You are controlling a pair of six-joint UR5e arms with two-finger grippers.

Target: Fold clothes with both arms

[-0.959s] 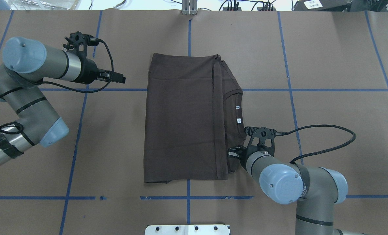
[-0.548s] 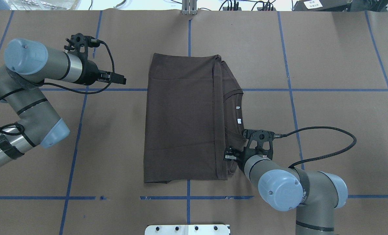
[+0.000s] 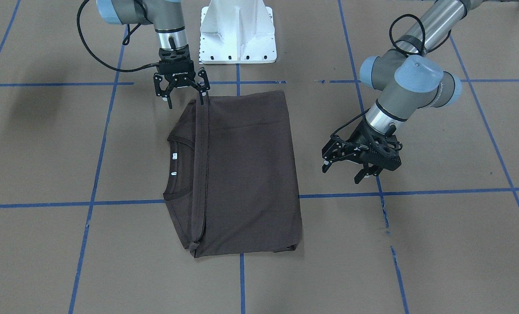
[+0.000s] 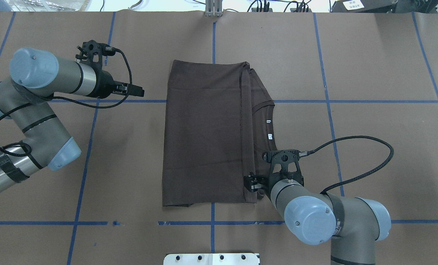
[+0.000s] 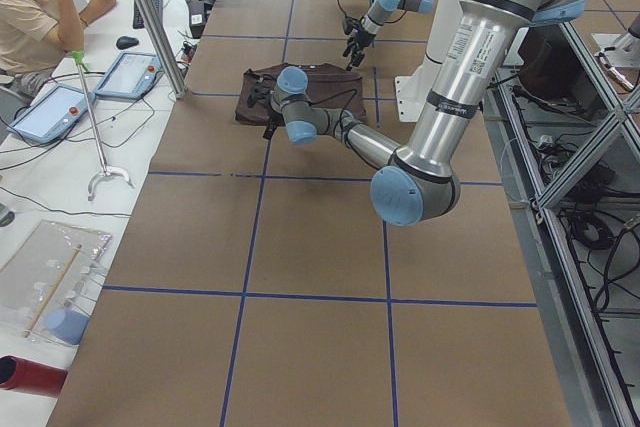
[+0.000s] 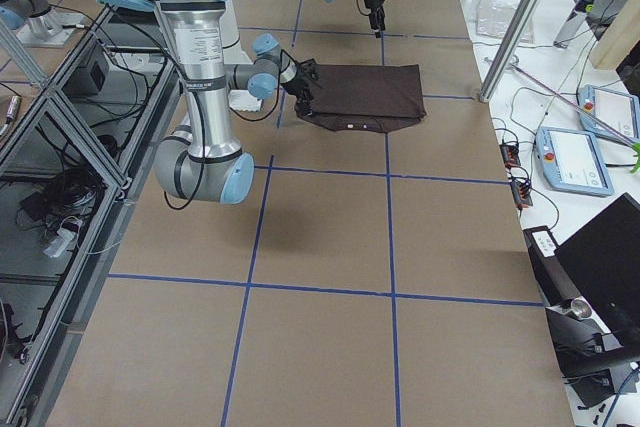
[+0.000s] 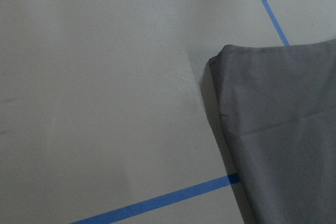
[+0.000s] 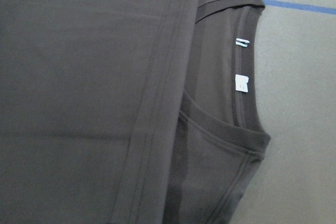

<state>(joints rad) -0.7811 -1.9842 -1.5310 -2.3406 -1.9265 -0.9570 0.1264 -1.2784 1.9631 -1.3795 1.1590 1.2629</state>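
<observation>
The dark brown T-shirt (image 4: 204, 132) lies folded flat mid-table, its ribbed collar and white tags (image 4: 268, 129) showing at its right side. My right gripper (image 4: 249, 183) is open at the shirt's near right corner. In the front view (image 3: 185, 101) one fingertip (image 3: 203, 101) is at the shirt's (image 3: 246, 174) folded edge and the other is over bare table. My left gripper (image 4: 140, 91) is open and empty, left of the shirt and apart from it; it also shows in the front view (image 3: 342, 172). The right wrist view shows the collar (image 8: 241, 108); the left wrist view shows a shirt corner (image 7: 278, 129).
Blue tape lines (image 4: 82, 162) grid the brown table cover. The white base pedestal (image 3: 237, 32) stands at the robot's edge, and a metal post (image 4: 213, 9) at the far edge. An operator (image 5: 40, 7) sits beyond the far edge with tablets (image 5: 125, 75).
My right gripper has opened and risen slightly at the shirt's near right corner. My left gripper has hardly moved. The shirt has not moved.
</observation>
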